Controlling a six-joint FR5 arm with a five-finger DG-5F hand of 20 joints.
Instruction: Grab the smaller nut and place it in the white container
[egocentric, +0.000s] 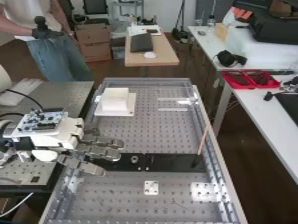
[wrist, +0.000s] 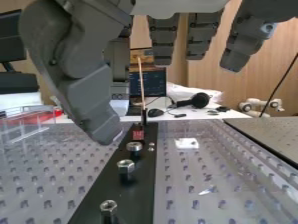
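Observation:
In the high view the hand (egocentric: 100, 151) is at the bar's left end, its fingers straight and pointing right, with nothing in them. The bearing (egocentric: 134, 159) stands on the black bar just beyond the fingertips. The white container (egocentric: 115, 102) sits on a white plate farther up the bench. In the wrist view the hand (wrist: 93, 95) is open above the bar. Standing in a row there are the smaller nut (wrist: 108, 205), nearest the camera, the larger nut (wrist: 126, 164) behind it, and the bearing (wrist: 134, 146) farthest off. The fingers are apart from all three.
A thin stick (egocentric: 203, 142) rises near the right end of the black bar (egocentric: 174, 162). A small white plate (egocentric: 151, 188) lies on the perforated bench below the bar. Raised rails (egocentric: 211, 150) edge the bench. A red tray (egocentric: 249, 79) is on the side table.

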